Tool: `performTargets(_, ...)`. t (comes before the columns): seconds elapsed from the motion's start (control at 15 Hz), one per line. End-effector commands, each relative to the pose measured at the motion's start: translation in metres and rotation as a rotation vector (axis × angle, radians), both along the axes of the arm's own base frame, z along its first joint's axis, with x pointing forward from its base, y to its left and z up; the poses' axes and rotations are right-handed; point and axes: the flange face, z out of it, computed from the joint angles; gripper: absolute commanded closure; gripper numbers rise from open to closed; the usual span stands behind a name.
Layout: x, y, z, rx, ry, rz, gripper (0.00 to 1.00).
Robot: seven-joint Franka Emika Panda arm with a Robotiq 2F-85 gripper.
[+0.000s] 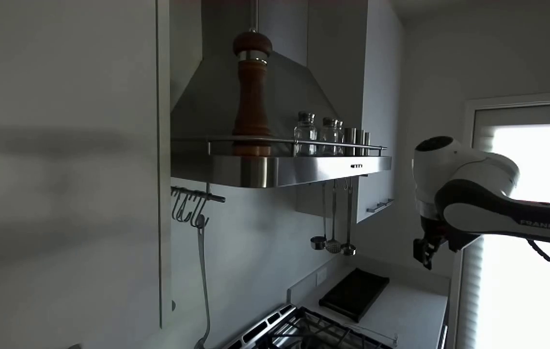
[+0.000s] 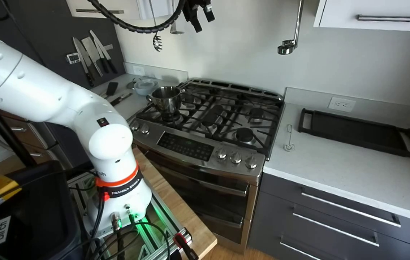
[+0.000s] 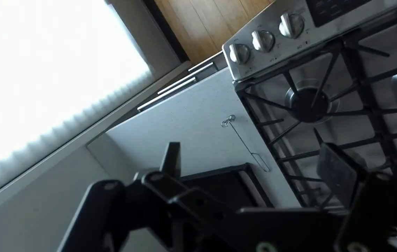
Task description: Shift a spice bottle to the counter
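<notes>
The job as a whole looks not yet started: I judge both the lift and the setting-down to be left. The pale kitchen wall [image 2: 241, 47] backs it all, at one o'clock in an exterior view; the room is dim, lit from a bright window [image 1: 529, 300] at four o'clock in an exterior view. The plain, smooth counter [image 2: 335, 173], the likely goal, spreads at about four o'clock in both exterior views, and I see no sign of a delivery there. The white arm [image 2: 60, 101] shows in both exterior views, and a steel hood [image 1: 284, 111] rises at twelve o'clock in an exterior view. Beside the counter is the dark gas cooktop [image 2: 223, 112]; on the counter lies a black griddle tray [image 2: 360, 133]. The gripper [image 3: 250, 157] has its fingers [image 3: 336, 175] spread well apart — nothing is gripped between them. On the hood's ledge [image 1: 321, 169] a wooden pepper mill [image 1: 253, 97] stands just short of twelve o'clock, and the glass spice bottles [image 1: 306, 134] at one o'clock — which one is wanted I cannot tell. The wire whisk [image 2: 289, 139] on the counter lies at nine o'clock from the griddle tray, just beside it.
</notes>
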Motion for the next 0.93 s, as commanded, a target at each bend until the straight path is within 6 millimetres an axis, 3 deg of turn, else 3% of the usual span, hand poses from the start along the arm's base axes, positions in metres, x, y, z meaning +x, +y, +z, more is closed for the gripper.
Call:
performTargets(0.0,0.002,-0.001,-0.001,0.001,0.007,-0.003,0.0)
performTargets(0.2,0.008,-0.003,-0.008,0.003,0.025,-0.006,0.0)
performTargets(0.4,0.002,-0.005,0.01,-0.056,-0.005,0.032,0.0)
performTargets(0.87,-0.003,-0.053,0.121,-0.356,-0.297,0.075,0.0)
